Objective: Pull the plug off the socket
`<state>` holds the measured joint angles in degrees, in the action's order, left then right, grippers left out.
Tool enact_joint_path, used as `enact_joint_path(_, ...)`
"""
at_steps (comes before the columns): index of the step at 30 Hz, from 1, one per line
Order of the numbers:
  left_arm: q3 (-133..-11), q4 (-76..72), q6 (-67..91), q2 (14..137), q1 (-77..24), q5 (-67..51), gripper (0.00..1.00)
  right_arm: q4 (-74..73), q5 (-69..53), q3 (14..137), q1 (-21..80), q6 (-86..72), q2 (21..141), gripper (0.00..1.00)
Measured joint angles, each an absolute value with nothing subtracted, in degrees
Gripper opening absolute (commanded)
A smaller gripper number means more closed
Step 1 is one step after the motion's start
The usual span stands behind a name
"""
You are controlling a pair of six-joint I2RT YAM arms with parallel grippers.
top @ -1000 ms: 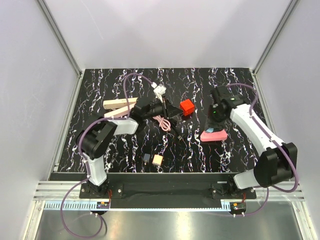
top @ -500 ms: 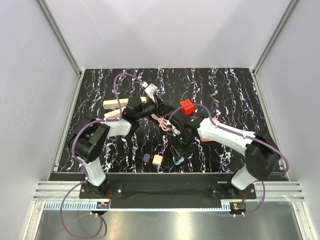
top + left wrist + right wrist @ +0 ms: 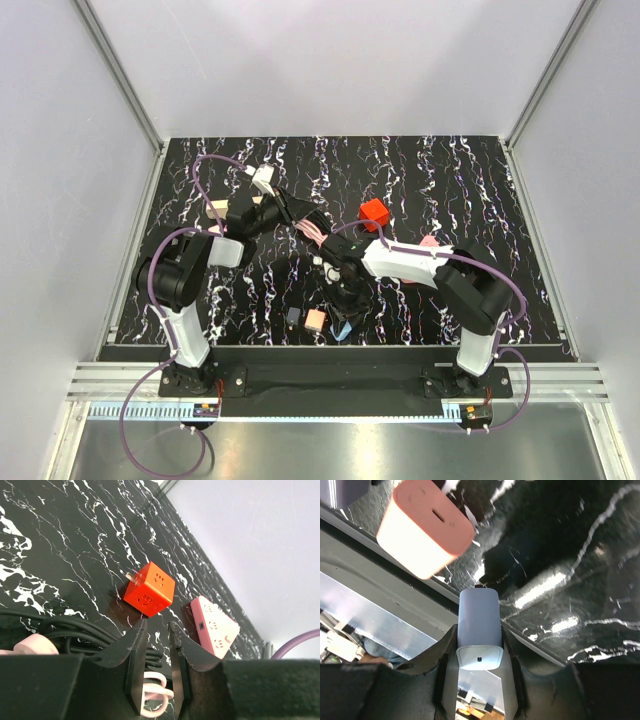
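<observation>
My right gripper [image 3: 479,635] is shut on a pale blue plug [image 3: 479,625], which hangs free of any socket over the table's near edge. From above, this gripper [image 3: 343,322] is at the front middle of the table. Only a beige end of the socket [image 3: 214,207] shows at the back left; my left arm covers the rest of it. My left gripper [image 3: 157,627] stands open by a narrow gap with nothing between its fingers. It hovers over a pink cable [image 3: 150,690] and points toward the red cube [image 3: 150,589]. In the top view it [image 3: 300,213] is right of the socket.
A cream charger block [image 3: 314,320] and a small dark block [image 3: 292,316] lie near the front edge, just left of my right gripper. The pink triangular block [image 3: 215,627] sits to the right of the red cube [image 3: 374,212]. Black cables [image 3: 75,627] coil mid-table.
My right arm swung from the pink triangular block across to the front middle, carrying the blue plug. My left arm drew back and left toward the socket.
</observation>
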<state>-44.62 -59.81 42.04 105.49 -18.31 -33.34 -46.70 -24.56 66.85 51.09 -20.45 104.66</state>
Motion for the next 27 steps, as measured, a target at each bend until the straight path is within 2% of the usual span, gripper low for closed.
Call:
enact_joint_path(7,-44.6,-63.2,45.4,107.5,-18.0,-34.8,0.28,-46.1,-26.5,69.6,51.1,-18.3,107.6,0.0)
enact_joint_path(10,-44.6,-63.9,45.8,107.5,-18.0,-35.0,0.28,-46.1,-26.9,69.7,51.1,-17.5,107.8,0.04)
enact_joint_path(14,-44.6,-64.6,46.4,107.7,-18.0,-35.2,0.27,-46.1,-26.8,69.7,51.1,-16.6,107.8,0.19)
enact_joint_path(15,-44.6,-64.8,46.6,107.8,-18.0,-35.4,0.27,-46.1,-26.7,69.7,51.1,-16.4,107.8,0.27)
enact_joint_path(18,-44.6,-65.1,46.9,108.2,-18.0,-35.5,0.27,-46.1,-26.6,69.7,51.1,-15.9,107.8,0.41)
enact_joint_path(26,-44.6,-65.6,47.5,108.9,-18.0,-35.7,0.25,-46.1,-23.0,69.1,51.1,-15.2,108.0,0.57)
enact_joint_path(27,-44.6,-65.6,47.5,108.9,-18.0,-35.7,0.25,-46.1,-22.3,69.1,51.1,-15.1,108.0,0.63)
